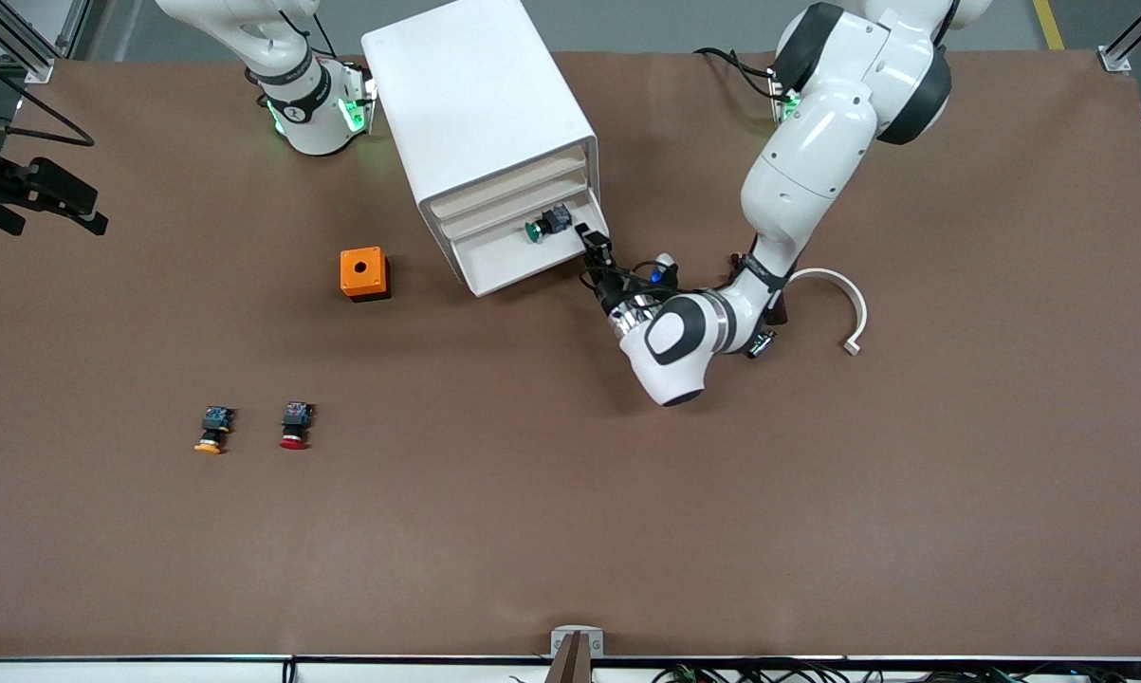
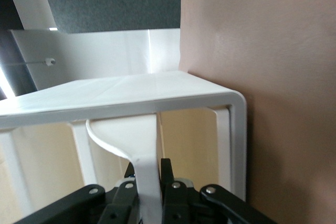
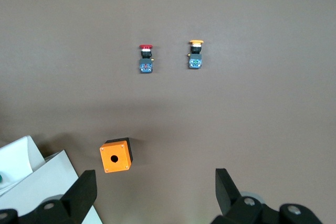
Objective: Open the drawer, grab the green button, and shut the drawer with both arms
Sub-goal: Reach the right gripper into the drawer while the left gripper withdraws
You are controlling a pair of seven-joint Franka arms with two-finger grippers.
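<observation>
- The table [image 1: 570,531] carries a white drawer cabinet [image 1: 475,123] with its bottom drawer [image 1: 523,261] pulled open.
- The left gripper [image 1: 597,249] is opening around the drawer's handle [image 2: 144,166].
- The right gripper [image 3: 155,192] hangs with fingers spread wide and empty, above the orange box [image 1: 363,273].
- The button [image 1: 546,224] lies inside the open drawer.
- Yellow-capped [image 1: 212,430] and red-capped [image 1: 295,426] buttons lie nearer the front camera.

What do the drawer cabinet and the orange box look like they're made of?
Drawer cabinet: probably moulded plastic, smooth white, rounded corners, soft sheen in the left wrist view. Orange box: likely plastic too, matte orange lid with a round hole and corner screws over a darker base.
</observation>
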